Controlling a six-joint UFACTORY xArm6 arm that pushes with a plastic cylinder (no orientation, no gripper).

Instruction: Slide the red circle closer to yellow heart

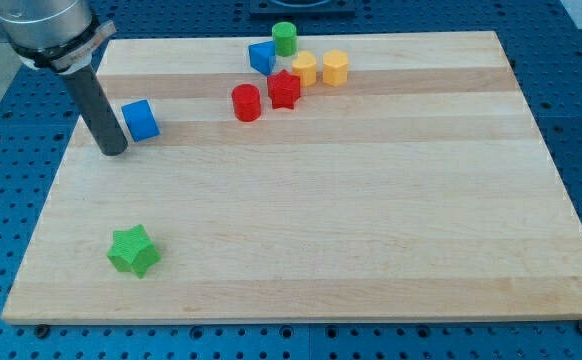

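The red circle is a short red cylinder near the top middle of the wooden board. A red star sits just to its right. The yellow heart lies up and right of the star, touching or nearly touching it. A yellow hexagon is beside the heart on its right. My tip rests on the board at the view's left, far left of the red circle and just left of a blue cube.
A blue block and a green cylinder stand at the top of the cluster. A green star lies at the lower left. The board sits on a blue perforated table.
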